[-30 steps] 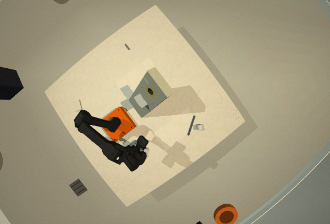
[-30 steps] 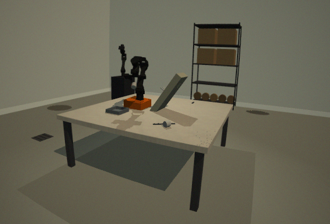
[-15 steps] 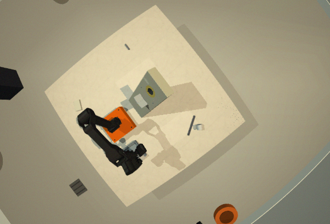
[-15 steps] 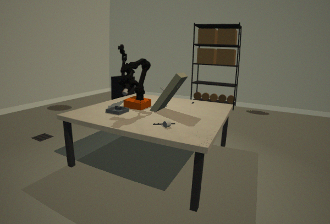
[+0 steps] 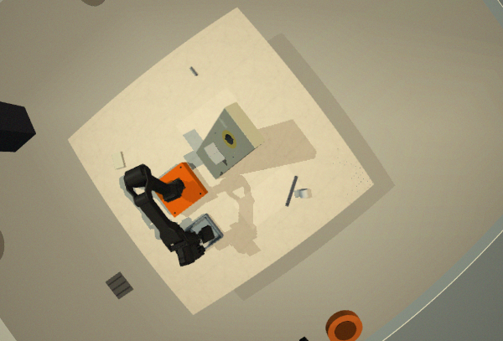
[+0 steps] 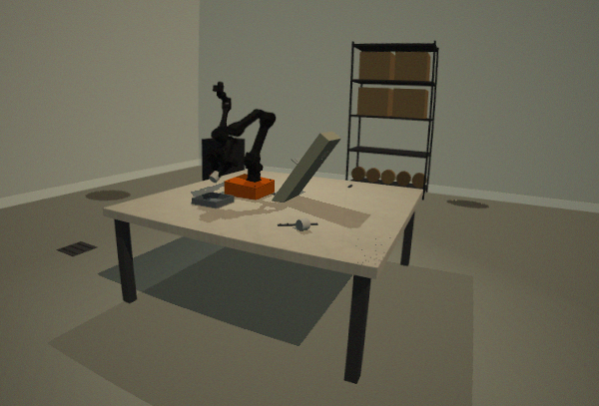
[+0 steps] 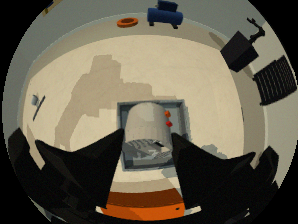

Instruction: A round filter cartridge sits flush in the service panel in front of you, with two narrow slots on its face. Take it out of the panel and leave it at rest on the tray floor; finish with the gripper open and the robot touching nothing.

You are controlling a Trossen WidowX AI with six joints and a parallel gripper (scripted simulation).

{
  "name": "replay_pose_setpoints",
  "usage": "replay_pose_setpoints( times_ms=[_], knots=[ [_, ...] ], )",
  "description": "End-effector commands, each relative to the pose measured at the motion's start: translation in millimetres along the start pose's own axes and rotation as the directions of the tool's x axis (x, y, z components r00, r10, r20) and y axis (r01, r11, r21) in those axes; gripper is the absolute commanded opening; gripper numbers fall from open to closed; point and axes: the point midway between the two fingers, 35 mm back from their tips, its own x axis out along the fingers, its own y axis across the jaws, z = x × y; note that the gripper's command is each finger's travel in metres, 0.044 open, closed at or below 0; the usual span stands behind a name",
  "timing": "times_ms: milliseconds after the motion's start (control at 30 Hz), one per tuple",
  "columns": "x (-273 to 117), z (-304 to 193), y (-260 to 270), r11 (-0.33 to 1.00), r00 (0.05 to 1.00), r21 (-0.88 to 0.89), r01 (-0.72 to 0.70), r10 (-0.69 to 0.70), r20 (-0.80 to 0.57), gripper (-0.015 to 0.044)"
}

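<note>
The pale round filter cartridge [image 7: 148,121] [image 6: 215,177] is between my gripper's fingers. My gripper [image 7: 148,135] is shut on it and holds it above the grey tray [image 7: 187,120] [image 6: 213,203] [image 5: 218,230]. In the wrist view the cartridge covers the middle of the tray, and two small red parts show beside it. In the top view the arm hides the cartridge and part of the tray. The tilted service panel [image 5: 247,145] [image 6: 306,167] has a dark round opening [image 5: 229,139] with a yellow ring around it.
The orange robot base [image 5: 190,190] [image 6: 250,189] stands between the tray and the panel's side. A dark bar [image 5: 292,191] and a small pale cylinder [image 5: 305,193] [image 6: 302,224] lie on the table away from the tray. A small grey piece [image 5: 193,71] lies beyond the panel.
</note>
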Motion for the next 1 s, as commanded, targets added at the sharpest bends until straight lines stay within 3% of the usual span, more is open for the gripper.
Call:
replay_pose_setpoints(
  times_ms=[0, 833, 967],
  knots=[
    [12, -12, -18, 0.998, 1.000, 0.049, 0.031, -0.031, -0.003, 0.0000],
    [78, -53, -21, 0.998, 0.999, 0.058, 0.037, -0.037, -0.004, 0.0000],
    [75, -51, -21, 0.998, 0.999, 0.055, 0.033, -0.033, -0.009, 0.0105]
  ],
)
